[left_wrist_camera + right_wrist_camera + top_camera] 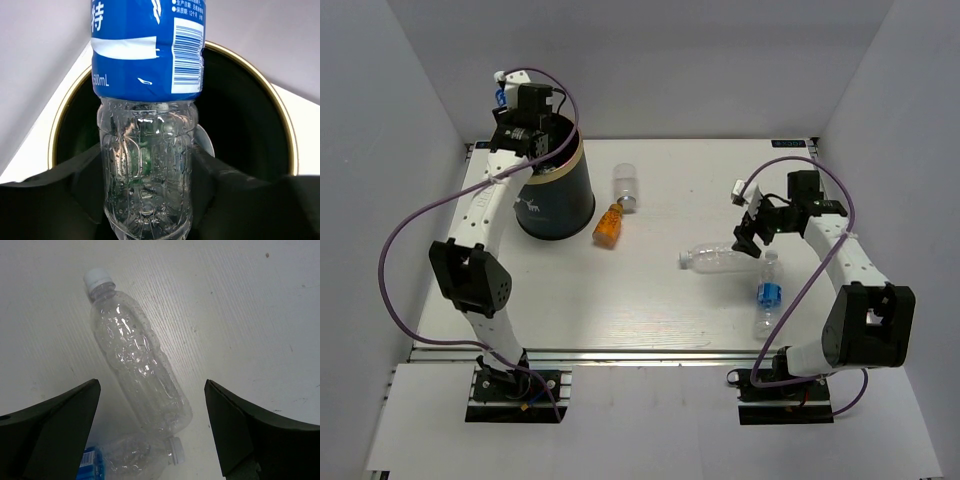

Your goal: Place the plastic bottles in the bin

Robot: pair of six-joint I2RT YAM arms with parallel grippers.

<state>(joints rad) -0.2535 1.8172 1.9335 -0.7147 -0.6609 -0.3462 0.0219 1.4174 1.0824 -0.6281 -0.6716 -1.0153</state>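
My left gripper (510, 112) is letting go of a clear bottle with a blue label (147, 125) over the mouth of the dark green bin (558, 200), whose gold rim (282, 112) shows behind the bottle; its blue label (500, 97) peeks out at the bin's far left rim. My right gripper (748, 240) is open above the base end of a plain clear bottle (713, 258) lying on the table, which sits between its fingers (60, 415) in the right wrist view (137, 360). Another blue-label bottle (768, 292) lies beside it and also shows in the right wrist view (125, 455).
An orange bottle (608, 224) and a small clear bottle (625, 185) lie on the table right of the bin. White walls close in the table on the left, back and right. The purple cables loop above both arms.
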